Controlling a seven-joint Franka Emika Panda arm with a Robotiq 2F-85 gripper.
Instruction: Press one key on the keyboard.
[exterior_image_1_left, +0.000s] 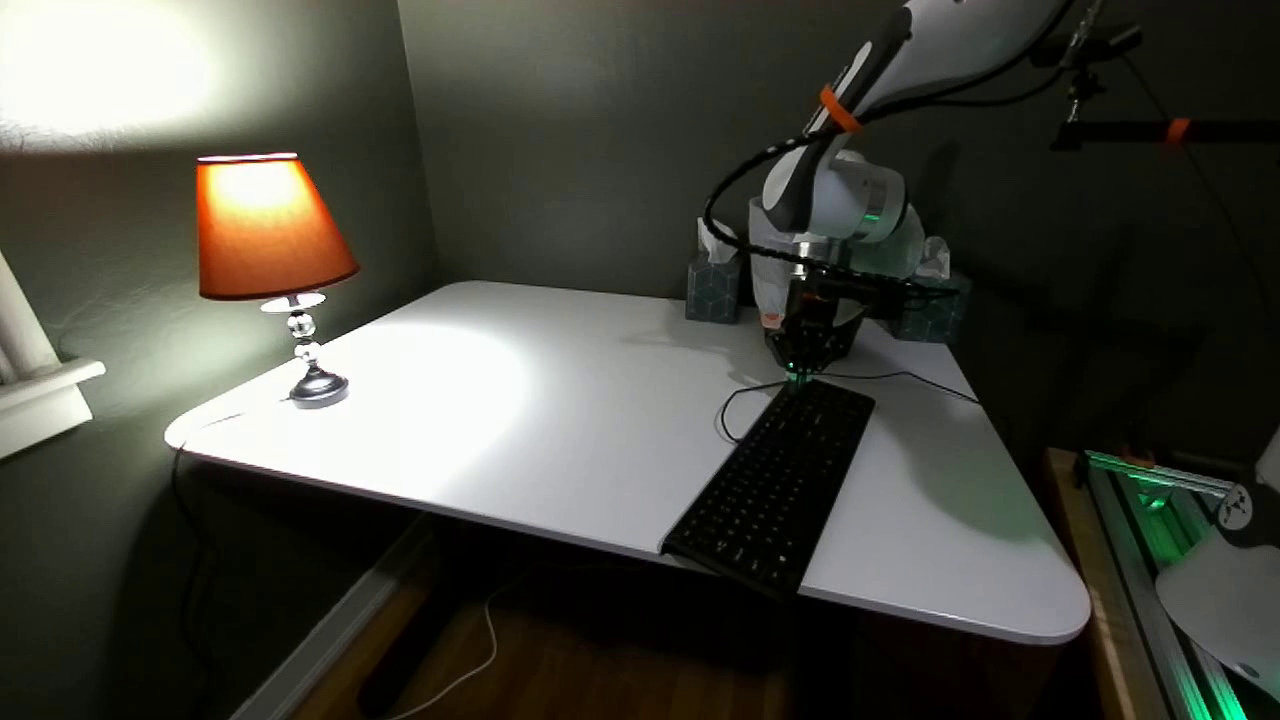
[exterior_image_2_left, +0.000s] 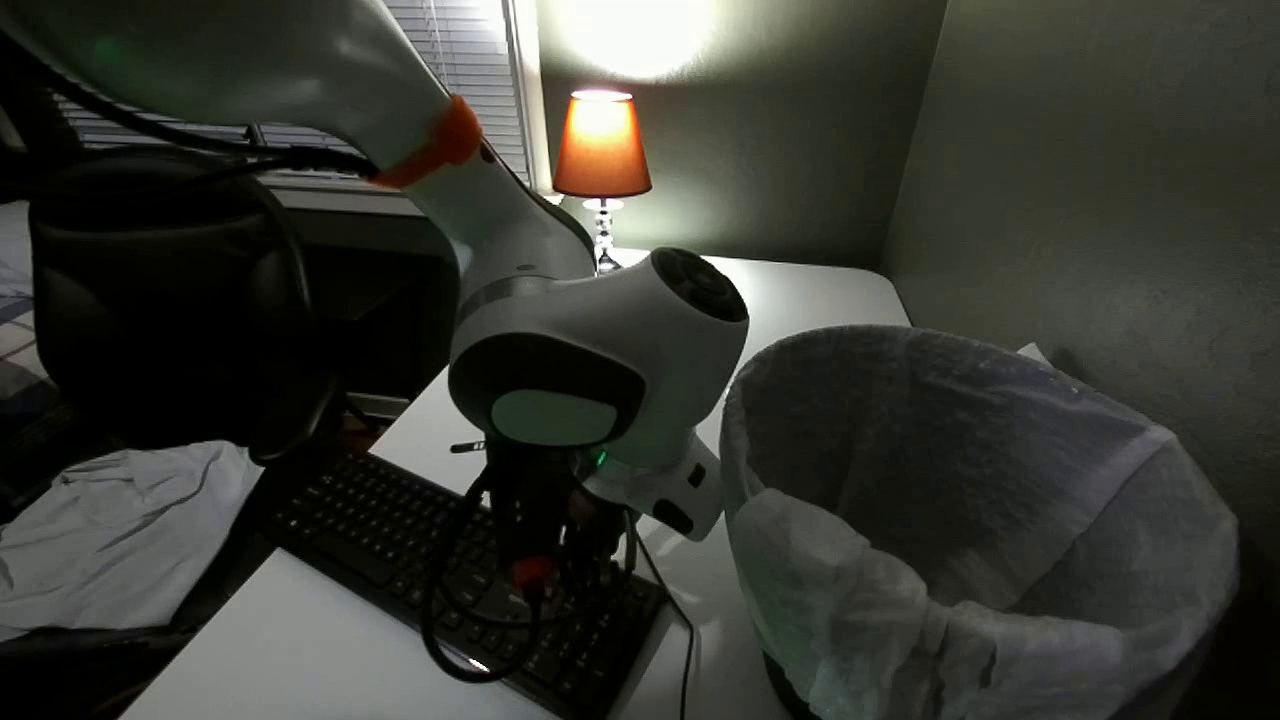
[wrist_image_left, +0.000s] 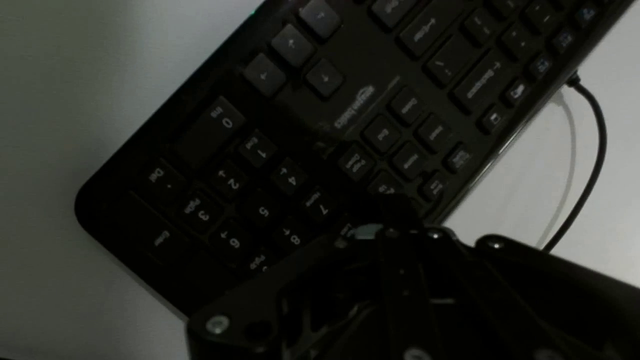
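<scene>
The long black keyboard (exterior_image_1_left: 775, 480) lies on the white desk with its near end sticking out past the front edge. It also shows in the other views (exterior_image_2_left: 365, 525) (wrist_image_left: 320, 115). My gripper (exterior_image_1_left: 797, 377) points down over the keyboard's far, number-pad end. In the wrist view the fingertips (wrist_image_left: 385, 215) are together with nothing seen between them. They are over the keys near Num Lock and Page Up and hide part of them. I cannot tell whether they touch a key. In an exterior view the arm and cables partly cover the gripper (exterior_image_2_left: 590, 570).
The keyboard's thin cable (wrist_image_left: 602, 135) curls beside it on the desk (exterior_image_1_left: 600, 400). A lined bin (exterior_image_2_left: 960, 450) stands close to the gripper, with a tissue box (exterior_image_1_left: 712, 288) on each side. An orange lamp (exterior_image_1_left: 265, 230) stands at the desk's far-off corner.
</scene>
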